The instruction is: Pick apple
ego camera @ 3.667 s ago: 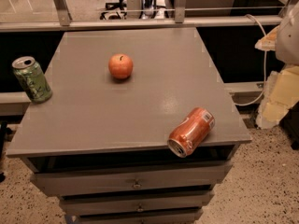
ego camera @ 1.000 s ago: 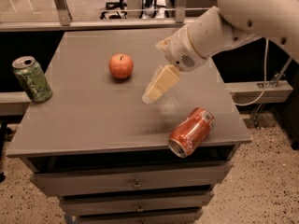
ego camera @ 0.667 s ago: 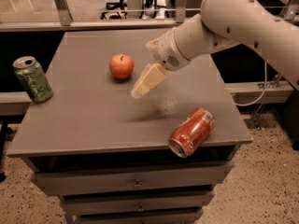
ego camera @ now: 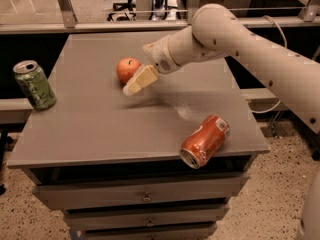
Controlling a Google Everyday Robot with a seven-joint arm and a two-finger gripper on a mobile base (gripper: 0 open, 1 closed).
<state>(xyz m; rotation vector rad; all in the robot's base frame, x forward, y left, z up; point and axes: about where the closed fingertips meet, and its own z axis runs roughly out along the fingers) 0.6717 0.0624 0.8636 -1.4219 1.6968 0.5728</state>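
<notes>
Tool (ego camera: 136,83) closer now, low beside apple (ego camera: 126,68)

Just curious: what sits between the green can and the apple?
Only bare tabletop, seen in the camera view. The gripper is close by the apple's right side.

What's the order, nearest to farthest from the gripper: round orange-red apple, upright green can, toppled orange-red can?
1. Round orange-red apple, right beside the gripper, mid-table.
2. Upright green can, left edge, and toppled orange-red can, front right: too close to call.
</notes>
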